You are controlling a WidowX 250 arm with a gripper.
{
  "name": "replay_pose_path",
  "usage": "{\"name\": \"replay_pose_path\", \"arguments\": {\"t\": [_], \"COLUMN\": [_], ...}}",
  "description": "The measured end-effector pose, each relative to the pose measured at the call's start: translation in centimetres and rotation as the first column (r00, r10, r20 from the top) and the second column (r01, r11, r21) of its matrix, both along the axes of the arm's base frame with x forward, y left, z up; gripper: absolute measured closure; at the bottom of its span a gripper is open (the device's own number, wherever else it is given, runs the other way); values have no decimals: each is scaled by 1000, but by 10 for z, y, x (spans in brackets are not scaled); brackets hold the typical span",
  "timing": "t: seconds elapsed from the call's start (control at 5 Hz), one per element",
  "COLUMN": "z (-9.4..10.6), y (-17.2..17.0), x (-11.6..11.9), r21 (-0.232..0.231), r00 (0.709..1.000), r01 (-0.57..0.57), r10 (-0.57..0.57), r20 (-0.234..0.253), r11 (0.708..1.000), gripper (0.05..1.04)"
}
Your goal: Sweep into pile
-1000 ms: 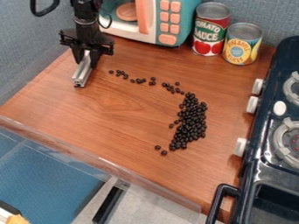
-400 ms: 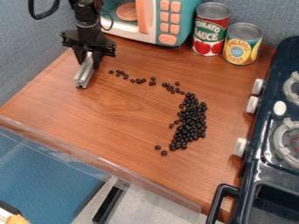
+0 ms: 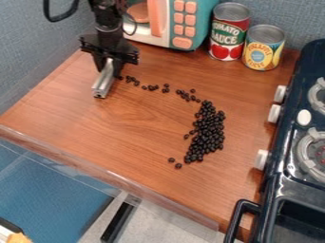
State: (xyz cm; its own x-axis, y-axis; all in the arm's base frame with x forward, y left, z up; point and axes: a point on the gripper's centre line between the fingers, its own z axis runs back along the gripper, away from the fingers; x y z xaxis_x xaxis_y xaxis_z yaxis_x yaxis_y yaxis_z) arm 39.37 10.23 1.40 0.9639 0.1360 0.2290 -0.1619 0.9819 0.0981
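- My claw [image 3: 109, 65] is together on a silver metal bar [image 3: 103, 86], clamped and slanting down over the upper-left part of the tabletop [image 3: 120, 137].
- The bar is straight, smooth and grooved along its length; its lower end points toward the tabletop's front-left side.
- The beads [image 3: 207, 130] are small, round, black and slightly glossy. Most crowd into a long, curved heap right of the tabletop's middle.
- From the heap's upper end, a broken trail of them bends back toward me, its last few just beside my bar. Two stragglers lie off the heap's lower-left end.
- The tabletop is warm brown with streaky wood grain, and a clear plastic strip [image 3: 120, 179] runs along its front edge.
- Behind me stands a teal and white toy microwave [image 3: 200, 19] with orange buttons; next to it, two upright cans, one red [image 3: 229, 33], one yellow and blue [image 3: 264, 47], bound the back.
- A dark, shiny toy stove [image 3: 289, 118] with pale knobs closes off the right side, beyond the heap.
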Motion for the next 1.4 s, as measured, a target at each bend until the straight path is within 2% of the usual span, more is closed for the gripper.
{"name": "replay_pose_path", "arguments": {"t": [0.2,0.4,0.6,1.0,1.4], "z": [0,-1,-1,-2,-1], "y": [-19,-23,-35,-68,-97], "x": [3,2,1,-5,-16], "r21": [-5,-9,-13,-10,-31], "r00": [999,998,993,976,965], "r01": [43,47,85,178,231], "r10": [-43,-47,-84,-175,-225], "r20": [17,42,80,126,133], "r11": [999,999,996,984,973], "gripper": [711,711,711,711,711]}}
